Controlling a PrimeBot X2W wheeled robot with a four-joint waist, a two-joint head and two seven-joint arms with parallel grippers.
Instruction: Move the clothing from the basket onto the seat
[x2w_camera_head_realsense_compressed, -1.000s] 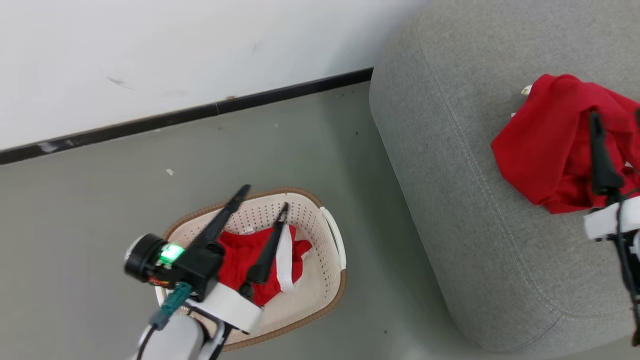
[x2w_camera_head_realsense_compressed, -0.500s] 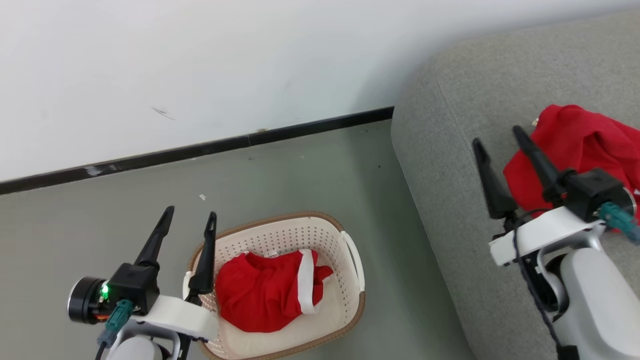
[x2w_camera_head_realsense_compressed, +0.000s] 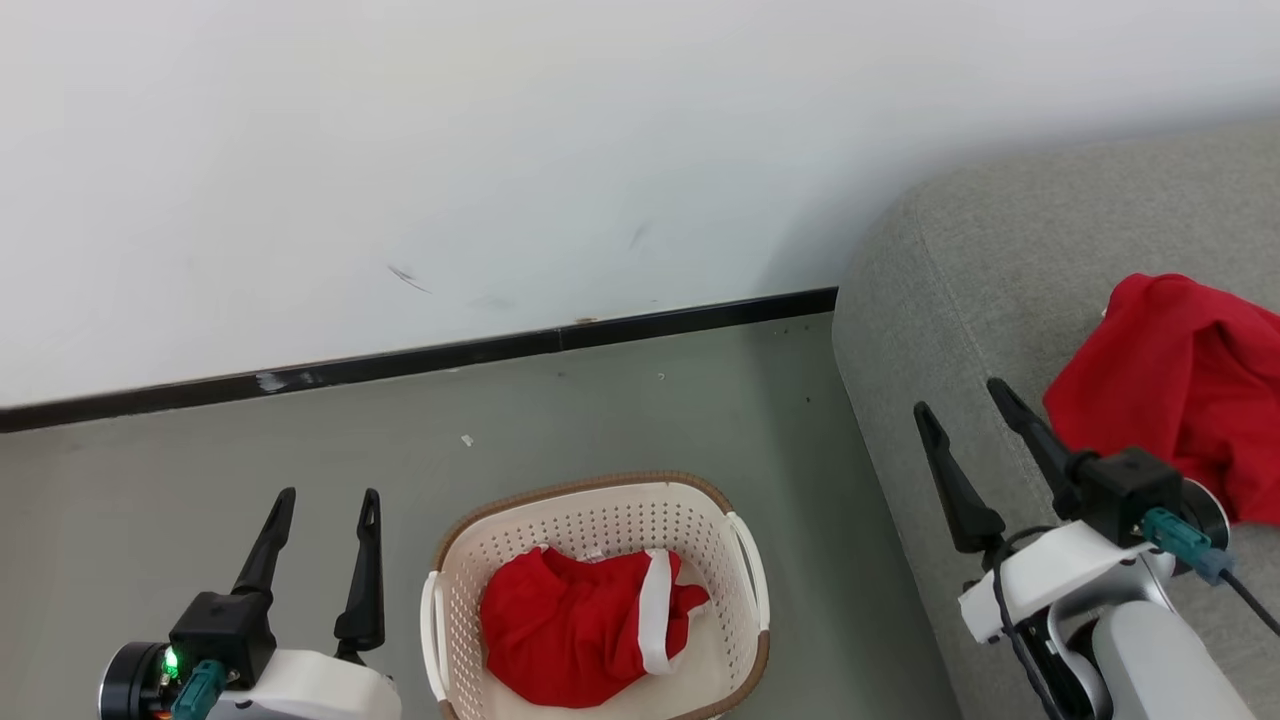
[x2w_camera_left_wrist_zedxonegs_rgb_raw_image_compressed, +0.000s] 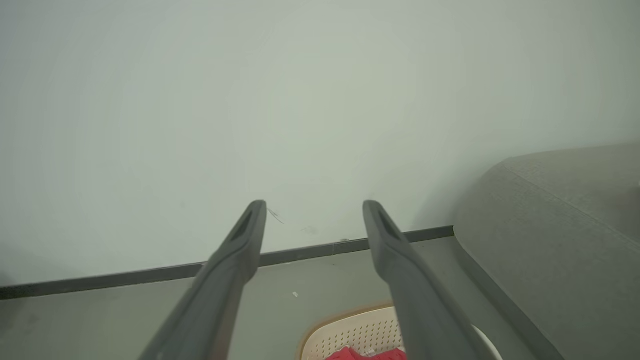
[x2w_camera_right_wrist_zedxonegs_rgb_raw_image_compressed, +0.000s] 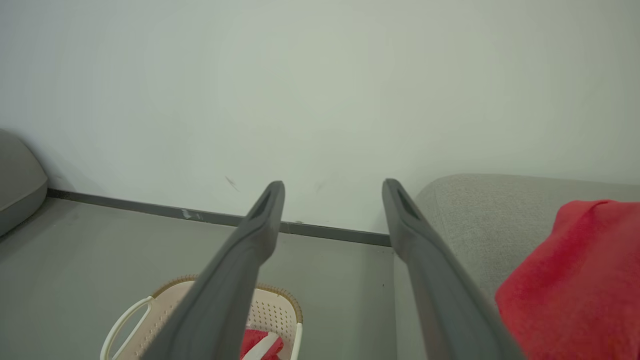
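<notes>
On the seat (x2w_camera_head_realsense_compressed: 960, 300), near its corner, one red garment (x2w_camera_head_realsense_compressed: 1180, 390); second garment (x2w_camera_head_realsense_compressed: 575, 640) in basket (x2w_camera_head_realsense_compressed: 600, 515); both my jaws spread, empty.

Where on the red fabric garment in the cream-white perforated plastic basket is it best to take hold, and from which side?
Pinch the bunched hump of the red fabric garment, left of its white band, coming straight down from above. It lies crumpled low inside the cream-white basket, whose walls block a sideways approach. The open left gripper looks nearer.

One garment (x2w_camera_head_realsense_compressed: 570, 640) in basket (x2w_camera_head_realsense_compressed: 600, 518), other garment (x2w_camera_head_realsense_compressed: 1180, 400) on seat (x2w_camera_head_realsense_compressed: 1000, 300)
</notes>
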